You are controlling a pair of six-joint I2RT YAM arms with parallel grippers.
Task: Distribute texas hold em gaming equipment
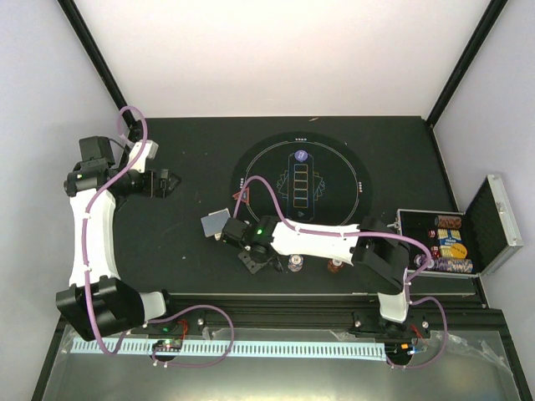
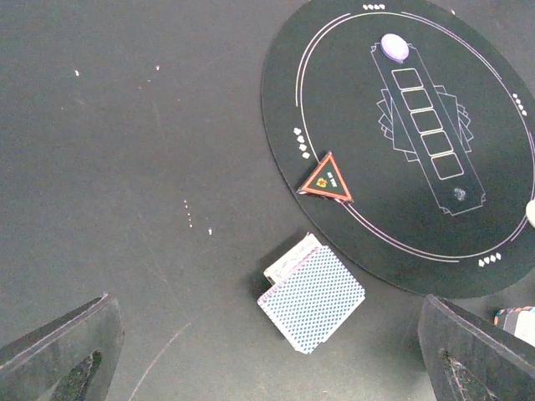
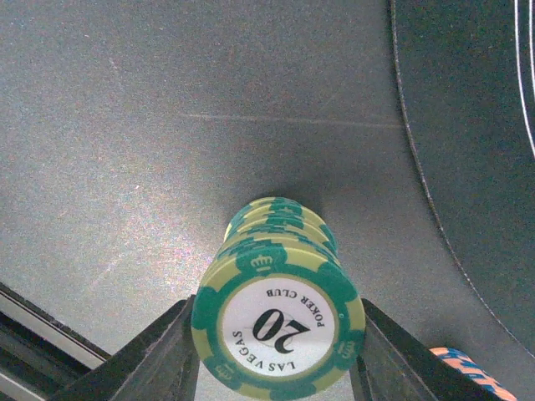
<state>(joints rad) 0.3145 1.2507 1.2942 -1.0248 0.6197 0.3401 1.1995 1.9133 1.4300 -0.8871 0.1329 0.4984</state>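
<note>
My right gripper (image 3: pixel 278 351) is shut on a stack of green "20" poker chips (image 3: pixel 278 309) that stands on the dark table. In the top view this gripper (image 1: pixel 249 259) sits left of a purple-white chip stack (image 1: pixel 294 264) and a red-brown chip stack (image 1: pixel 336 266). A grey-blue-backed card deck (image 2: pixel 313 296) lies left of the round mat (image 2: pixel 368 125), and also shows in the top view (image 1: pixel 216 222). The red triangle marker (image 2: pixel 328 178) lies on the mat's edge. A purple round button (image 2: pixel 394 46) sits at the mat's far end. My left gripper (image 2: pixel 266 342) is open and empty, high above the table.
The open silver case (image 1: pixel 489 230) with more chips stands at the right table edge. A chip's orange-blue edge (image 3: pixel 464 368) shows right of the green stack. Black frame posts stand at the back corners. The arm bases are on the near rail.
</note>
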